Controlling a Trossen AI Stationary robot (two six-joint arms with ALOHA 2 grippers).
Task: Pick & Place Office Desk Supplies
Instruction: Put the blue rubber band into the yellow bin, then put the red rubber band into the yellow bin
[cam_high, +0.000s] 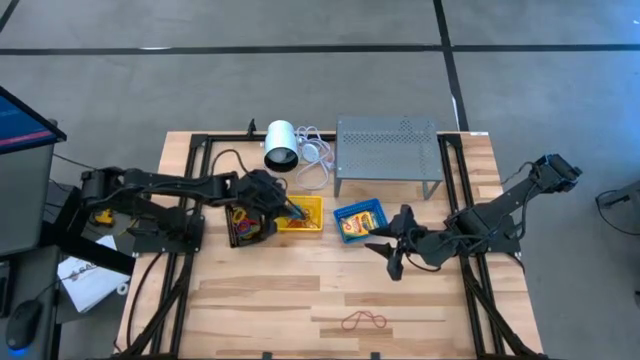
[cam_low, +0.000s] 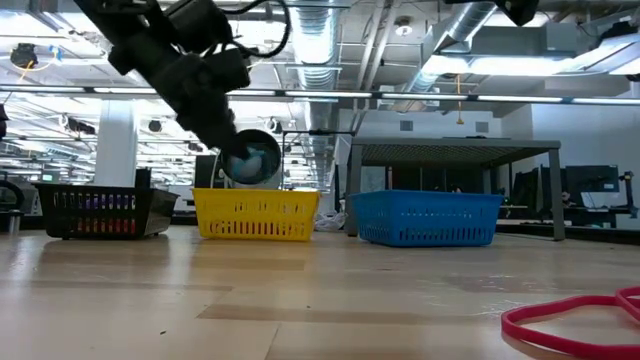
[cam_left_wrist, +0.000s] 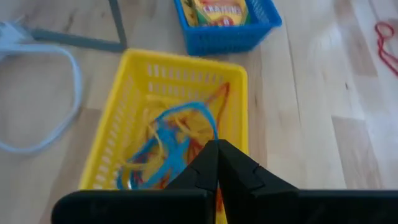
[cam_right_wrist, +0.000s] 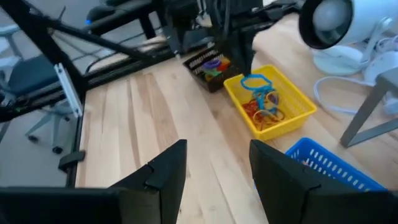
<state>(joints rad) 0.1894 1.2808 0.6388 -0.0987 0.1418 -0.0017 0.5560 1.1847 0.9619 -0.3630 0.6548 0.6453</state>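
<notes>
The left pincer (cam_high: 297, 212), pressed together on a blue rubber band (cam_right_wrist: 254, 81), hangs over the yellow basket (cam_high: 312, 228) at centre frame. The right pincer (cam_high: 388, 246) stands spread, holding nothing, just right of the blue basket (cam_high: 349, 212) with the crayon box (cam_high: 362, 221).

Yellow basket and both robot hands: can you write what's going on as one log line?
left hand: shut, holding blue rubber band over yellow basket | right hand: open, empty, beside blue basket | red band: loose on table

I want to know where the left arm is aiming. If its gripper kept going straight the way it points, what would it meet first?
Most likely the rubber bands piled in the yellow tray. The left gripper, shut, points down into that tray, with a blue loop at its tip. Exact depth is unclear.
</notes>
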